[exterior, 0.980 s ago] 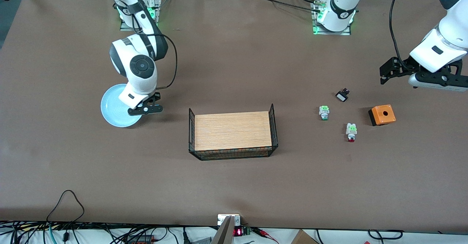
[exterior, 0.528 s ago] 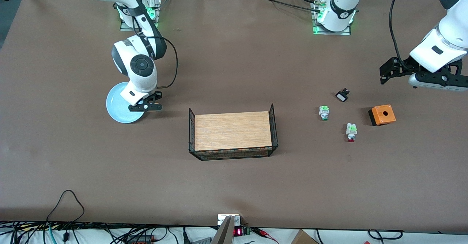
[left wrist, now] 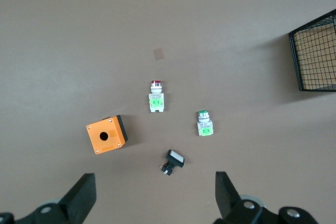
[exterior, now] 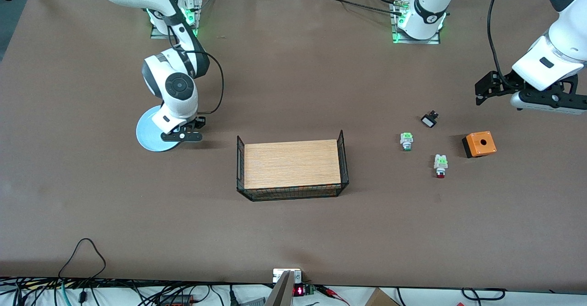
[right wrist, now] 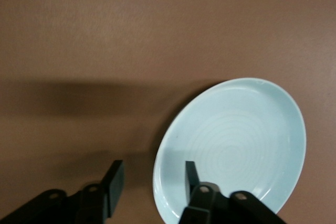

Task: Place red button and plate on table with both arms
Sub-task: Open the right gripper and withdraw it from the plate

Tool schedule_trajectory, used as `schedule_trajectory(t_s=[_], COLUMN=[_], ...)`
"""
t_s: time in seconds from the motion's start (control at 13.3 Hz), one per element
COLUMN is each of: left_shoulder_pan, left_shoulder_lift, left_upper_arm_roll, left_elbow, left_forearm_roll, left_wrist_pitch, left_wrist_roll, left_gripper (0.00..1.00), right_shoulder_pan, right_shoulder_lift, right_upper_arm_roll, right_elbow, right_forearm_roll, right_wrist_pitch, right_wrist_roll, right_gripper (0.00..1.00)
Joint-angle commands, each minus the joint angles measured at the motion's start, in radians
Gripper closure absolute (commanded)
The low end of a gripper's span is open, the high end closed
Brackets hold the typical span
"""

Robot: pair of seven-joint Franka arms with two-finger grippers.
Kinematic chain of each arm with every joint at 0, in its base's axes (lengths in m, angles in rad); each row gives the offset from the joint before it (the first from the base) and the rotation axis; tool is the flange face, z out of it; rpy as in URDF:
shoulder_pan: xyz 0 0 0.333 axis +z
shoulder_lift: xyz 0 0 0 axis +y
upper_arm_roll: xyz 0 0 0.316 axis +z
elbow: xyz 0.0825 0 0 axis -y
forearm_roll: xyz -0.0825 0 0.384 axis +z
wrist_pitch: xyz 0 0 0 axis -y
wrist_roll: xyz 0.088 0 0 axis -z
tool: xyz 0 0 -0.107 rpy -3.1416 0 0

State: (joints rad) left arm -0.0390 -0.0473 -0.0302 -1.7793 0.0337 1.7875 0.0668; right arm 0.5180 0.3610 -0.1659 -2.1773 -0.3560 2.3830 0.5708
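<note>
The pale blue plate lies on the brown table toward the right arm's end, partly hidden under the right arm. My right gripper is open and straddles the plate's rim. In the right wrist view one finger is over the plate's inside and the other is outside the rim. The red button lies on the table toward the left arm's end and shows in the left wrist view. My left gripper is open and empty, high over the table there.
A green-tipped button, a small black-and-white part and an orange box with a hole lie around the red button. The wood-topped platform with black mesh sides stands mid-table. Cables run along the table's edge nearest the front camera.
The right arm has swung a little toward the platform. The visible part of the plate has shrunk and shifted the same way. The left arm has barely moved.
</note>
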Motion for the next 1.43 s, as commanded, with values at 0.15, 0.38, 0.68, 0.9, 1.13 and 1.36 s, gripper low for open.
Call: schedule_trajectory(t_s=[0.15, 0.38, 0.68, 0.9, 1.13, 1.36], left_shoulder_pan=[-0.006, -0.006, -0.006, -0.004, -0.004, -0.004], left_shoulder_lift=[0.009, 0.009, 0.009, 0.009, 0.009, 0.009], left_upper_arm_roll=[0.003, 0.003, 0.003, 0.003, 0.003, 0.001], left_elbow=[0.027, 0.027, 0.027, 0.027, 0.027, 0.027], left_forearm_roll=[-0.003, -0.003, -0.003, -0.004, -0.003, -0.003], left_wrist_pitch=[-0.025, -0.025, -0.025, -0.025, -0.025, -0.025], left_wrist_roll=[0.014, 0.013, 0.014, 0.014, 0.014, 0.014], left_gripper=[0.00, 0.00, 0.00, 0.00, 0.00, 0.00], right_shoulder_pan=[-0.061, -0.119, -0.255, -0.296, -0.292, -0.291], right_shoulder_lift=[-0.079, -0.096, -0.125, -0.232, -0.327, -0.390], right_upper_arm_roll=[0.008, 0.003, 0.002, 0.005, 0.005, 0.006], right_elbow=[0.054, 0.172, 0.336, 0.358, 0.363, 0.375], right_forearm_roll=[0.029, 0.281, 0.448, 0.465, 0.451, 0.431], right_wrist_pitch=[-0.109, -0.282, -0.536, -0.608, -0.611, -0.654], right_wrist_roll=[-0.069, -0.314, -0.500, -0.635, -0.628, -0.585], right_gripper=[0.00, 0.00, 0.00, 0.00, 0.00, 0.00])
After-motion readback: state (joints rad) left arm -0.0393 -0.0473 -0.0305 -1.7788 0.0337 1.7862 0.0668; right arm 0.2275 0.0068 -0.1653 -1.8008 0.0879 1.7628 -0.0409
